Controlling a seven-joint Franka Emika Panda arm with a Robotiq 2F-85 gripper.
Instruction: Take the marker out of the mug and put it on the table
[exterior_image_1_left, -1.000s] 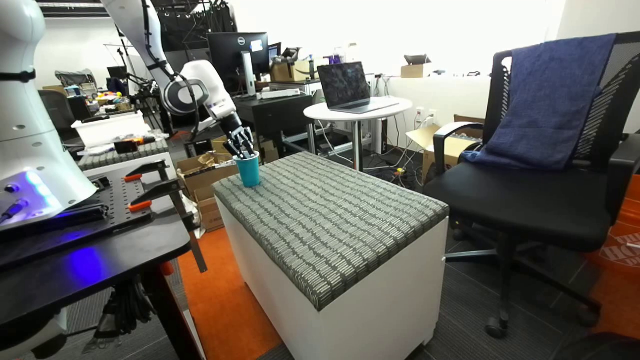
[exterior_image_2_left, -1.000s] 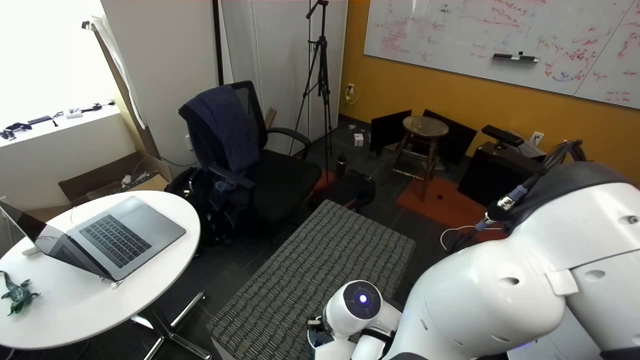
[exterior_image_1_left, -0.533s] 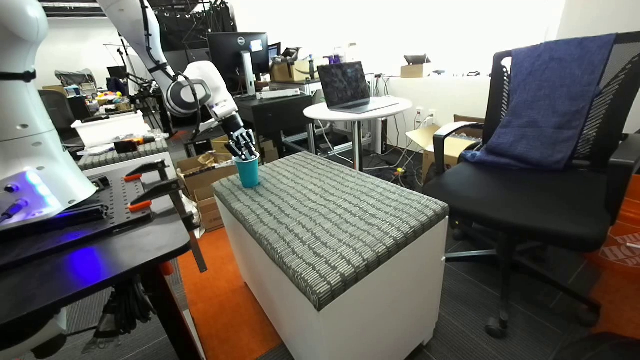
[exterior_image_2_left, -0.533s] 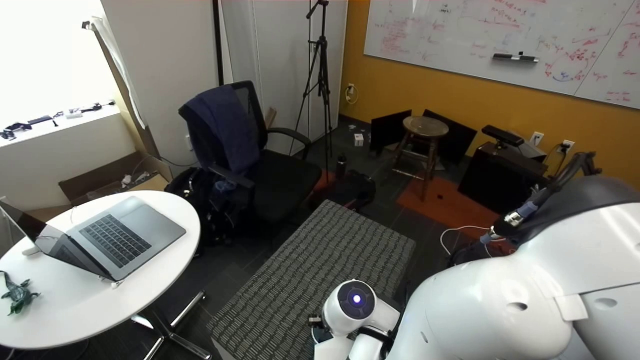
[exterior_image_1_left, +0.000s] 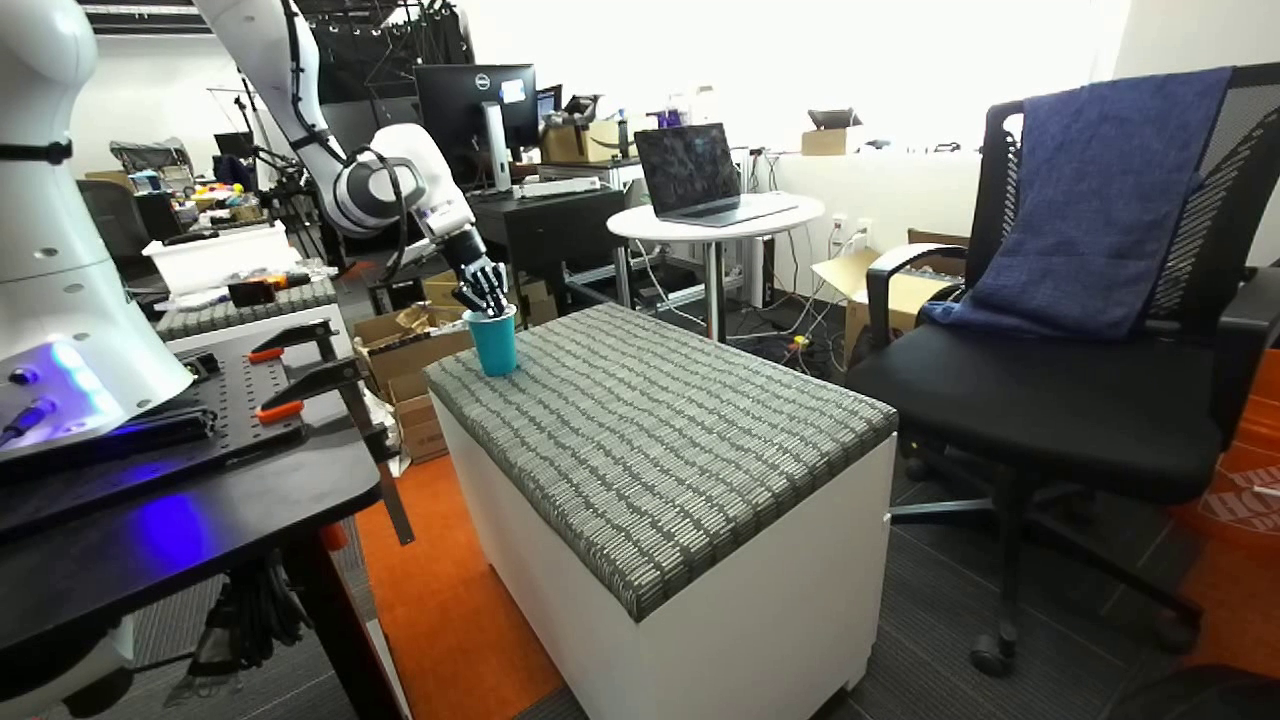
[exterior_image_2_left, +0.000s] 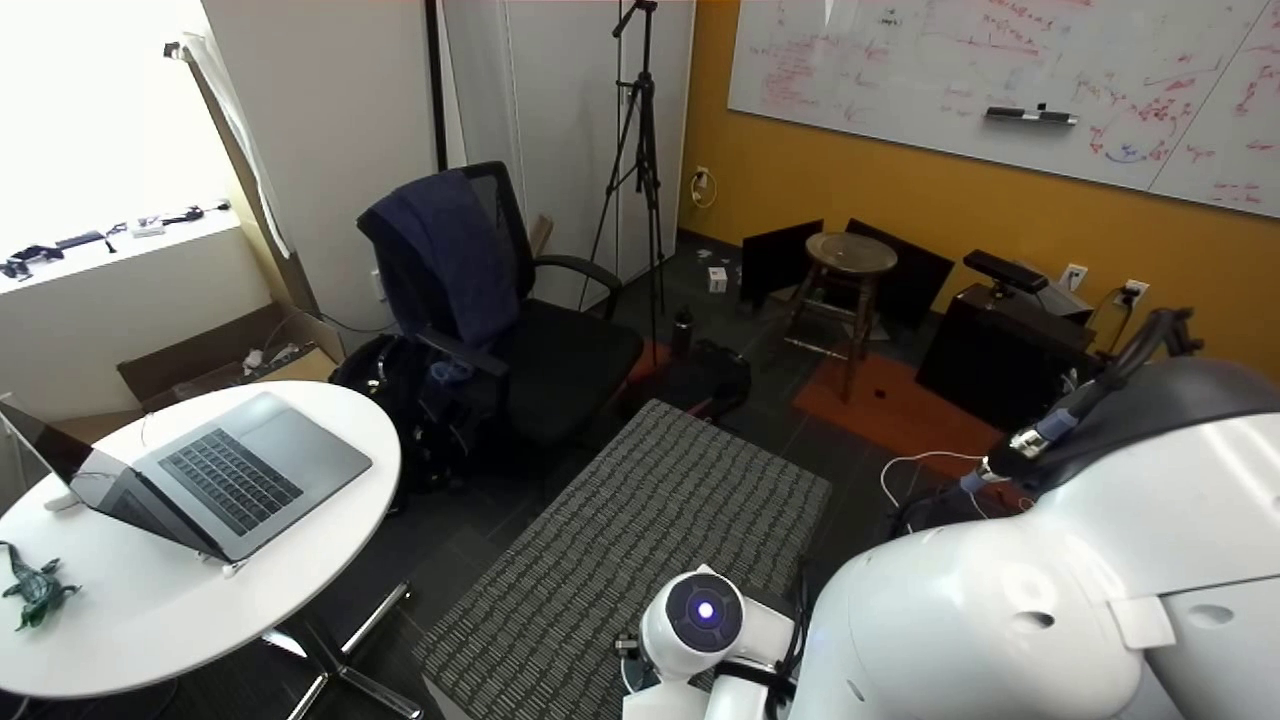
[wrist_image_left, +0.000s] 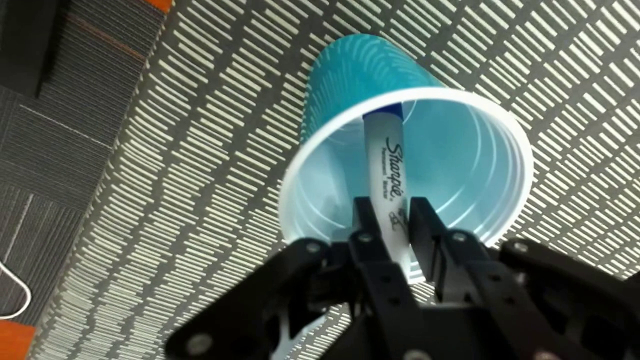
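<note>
The teal mug (exterior_image_1_left: 494, 345) stands upright near the corner of the grey woven-topped table (exterior_image_1_left: 680, 430), by its edge. In the wrist view, the mug (wrist_image_left: 360, 75) has a white rim. The marker (wrist_image_left: 385, 155) is a light grey stick with a blue part low in the mug; it leans inside it. My gripper (wrist_image_left: 391, 204) reaches into the mug's mouth. Its two fingertips lie close on either side of the marker and look shut on it. In an exterior view the gripper (exterior_image_1_left: 488, 305) is at the mug's rim and the marker is hidden.
A black desk (exterior_image_1_left: 330, 460) with clamps holds the robot base beside the table. An open cardboard box (exterior_image_1_left: 410, 385) is on the floor behind the mug. A round white table (exterior_image_2_left: 180, 620) with a laptop (exterior_image_2_left: 255, 480) and a black chair (exterior_image_1_left: 1040, 400) stand nearby.
In an exterior view the gripper fingers have drawn together at the mug's mouth. The mug has shifted very slightly, and the arm has moved a little.
</note>
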